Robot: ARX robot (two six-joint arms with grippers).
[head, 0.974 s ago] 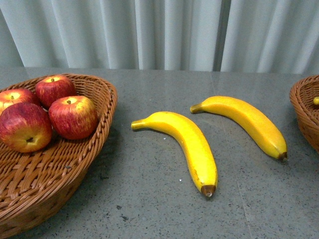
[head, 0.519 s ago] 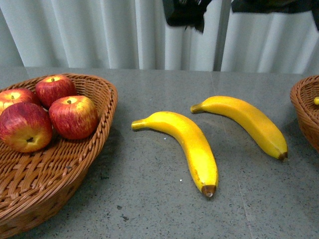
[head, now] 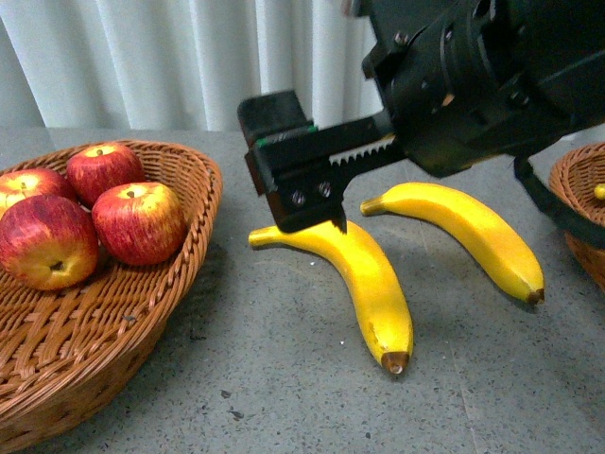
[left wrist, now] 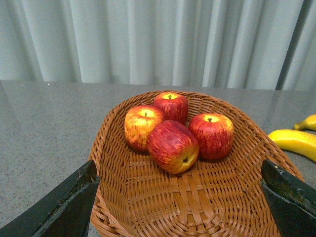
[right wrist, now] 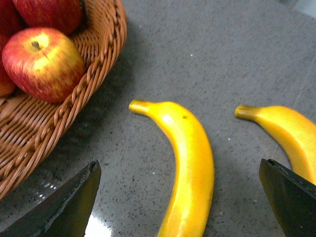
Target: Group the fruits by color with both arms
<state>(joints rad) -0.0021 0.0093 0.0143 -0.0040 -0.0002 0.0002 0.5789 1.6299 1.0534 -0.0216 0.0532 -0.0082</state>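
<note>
The right end effector (right wrist: 177, 165) stands wide open and grips nothing. Its two black fingers (right wrist: 74, 205) are spread to either side of the nearer banana (right wrist: 190, 168), which lies on the grey desk (right wrist: 222, 59). In the front view its black arm (head: 482, 76) reaches in from the upper right, and one finger overlaps that banana's stem end; whether they touch cannot be told. The second banana (head: 473, 232) lies near the first, further right and apart from it. The left end effector (left wrist: 178, 167) is likewise open and empty, poised over a wicker basket (left wrist: 113, 163) holding four red apples (left wrist: 173, 145) bunched together. A right-hand basket (head: 577, 203) shows at the picture's edge, with a scrap of yellow inside. Pale curtains (head: 142, 57) hang behind.
</note>
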